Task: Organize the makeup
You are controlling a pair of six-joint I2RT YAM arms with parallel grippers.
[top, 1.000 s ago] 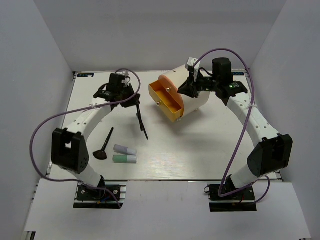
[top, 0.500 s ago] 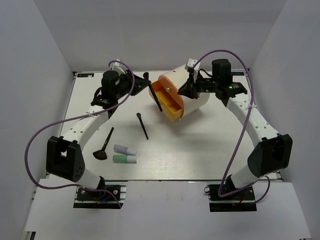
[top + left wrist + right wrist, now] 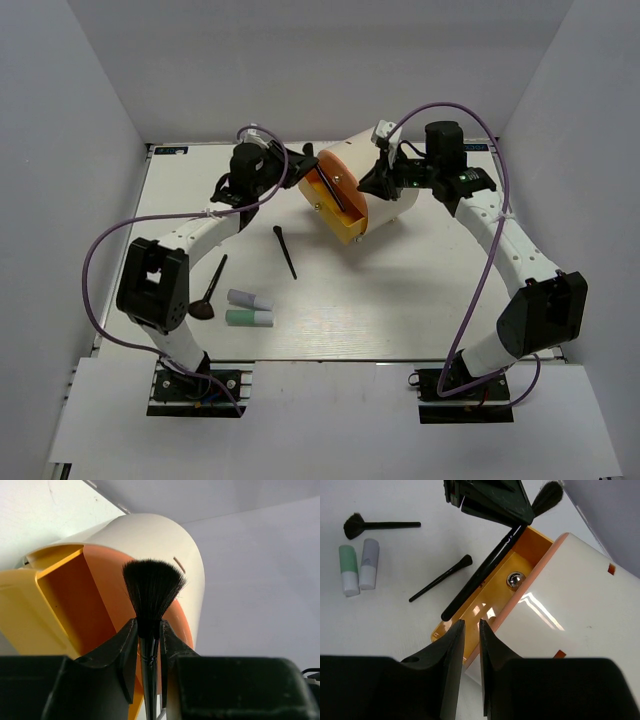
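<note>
My left gripper (image 3: 303, 166) is shut on a black-handled powder brush (image 3: 335, 190) just below its bristles (image 3: 152, 592). The handle slants down over the open yellow drawer (image 3: 342, 215) of the cream drum (image 3: 385, 190). In the right wrist view the brush handle (image 3: 480, 575) is above the drawer's outer rim. My right gripper (image 3: 471, 630) is nearly shut and empty, over the drum's front edge. On the table lie a thin brush (image 3: 286, 252), a fan brush (image 3: 208, 295), a lavender tube (image 3: 249, 299) and a mint tube (image 3: 249, 318). The lipstick and the gold-black case are out of view.
The drum lies on its side at the back centre, its orange face (image 3: 110, 595) turned to the left arm. White walls close in the table (image 3: 400, 300) at the back and both sides.
My left gripper has lifted the powder brush higher and moved right to the drum, bringing the handle over the open drawer. The right arm has not moved.
</note>
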